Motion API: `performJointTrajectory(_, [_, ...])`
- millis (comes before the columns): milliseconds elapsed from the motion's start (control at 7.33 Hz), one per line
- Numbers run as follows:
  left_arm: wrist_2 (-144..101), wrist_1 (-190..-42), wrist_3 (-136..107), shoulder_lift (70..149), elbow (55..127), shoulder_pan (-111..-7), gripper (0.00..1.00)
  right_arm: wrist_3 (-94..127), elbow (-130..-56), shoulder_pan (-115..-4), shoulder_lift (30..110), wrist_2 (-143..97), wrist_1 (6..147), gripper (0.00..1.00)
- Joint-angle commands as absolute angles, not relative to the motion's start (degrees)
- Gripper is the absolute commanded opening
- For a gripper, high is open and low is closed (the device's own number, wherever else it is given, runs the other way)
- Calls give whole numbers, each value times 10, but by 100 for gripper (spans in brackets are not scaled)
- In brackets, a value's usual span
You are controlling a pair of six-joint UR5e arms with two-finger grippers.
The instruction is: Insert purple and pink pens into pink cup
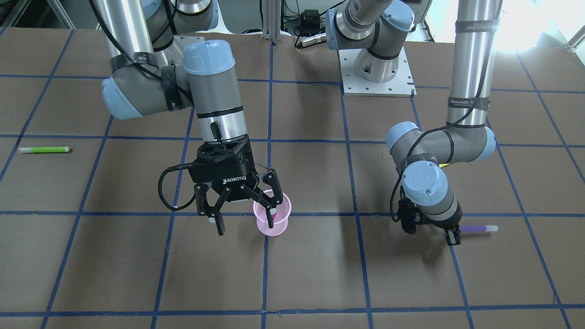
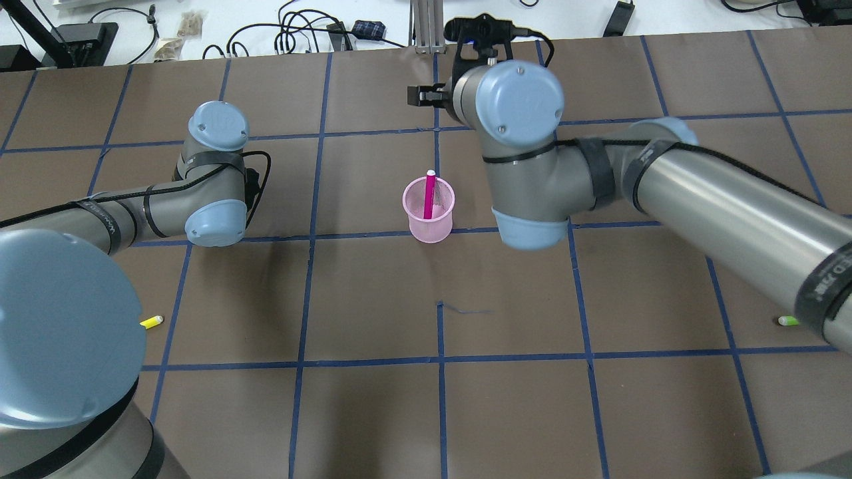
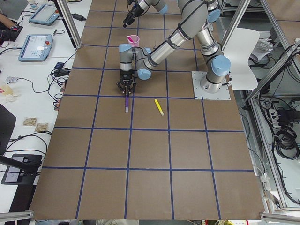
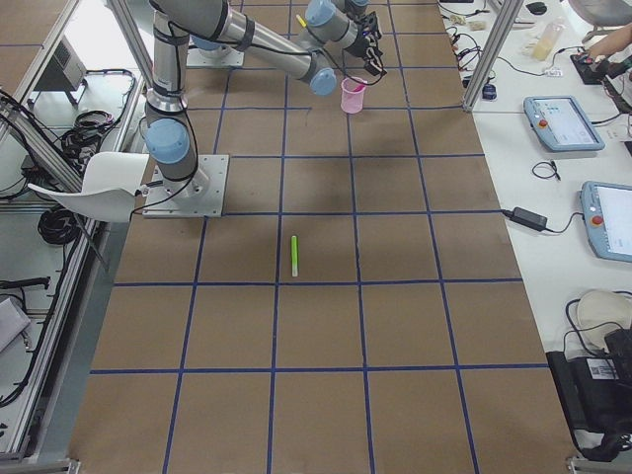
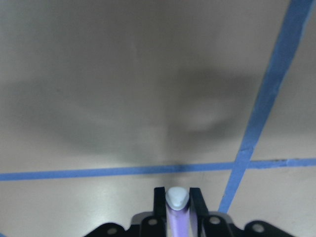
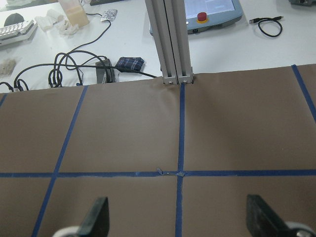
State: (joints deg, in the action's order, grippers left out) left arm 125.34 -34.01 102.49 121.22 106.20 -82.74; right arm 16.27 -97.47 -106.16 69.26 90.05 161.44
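Note:
The pink cup (image 1: 273, 222) stands upright mid-table, and the pink pen (image 2: 429, 195) stands inside it, leaning on the rim. My right gripper (image 1: 245, 223) is open and empty high above the table, beyond the cup toward the far edge. In the right wrist view its fingertips (image 6: 96, 223) are wide apart. The purple pen (image 1: 479, 228) lies flat on the table. My left gripper (image 1: 452, 237) is down at one end of it. In the left wrist view the two fingers are closed against the purple pen (image 5: 177, 217).
A green pen (image 1: 43, 149) lies far toward the robot's right side. A yellow pen (image 2: 152, 322) lies near the left arm's base. Cables and an aluminium post (image 6: 173, 39) stand beyond the table's far edge.

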Motion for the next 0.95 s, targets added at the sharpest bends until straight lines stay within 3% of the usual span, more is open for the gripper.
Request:
performJointTrajectory(0, [1165, -341, 993, 1167, 1053, -829, 0, 157, -854, -1040, 700, 882, 1356, 100])
performJointTrajectory(273, [1022, -368, 862, 1112, 1051, -830, 0, 84, -793, -1001, 726, 884, 1141, 100])
performJointTrajectory(818, [687, -415, 575, 1043, 1050, -841, 0, -30, -801, -932, 834, 893, 886, 100])
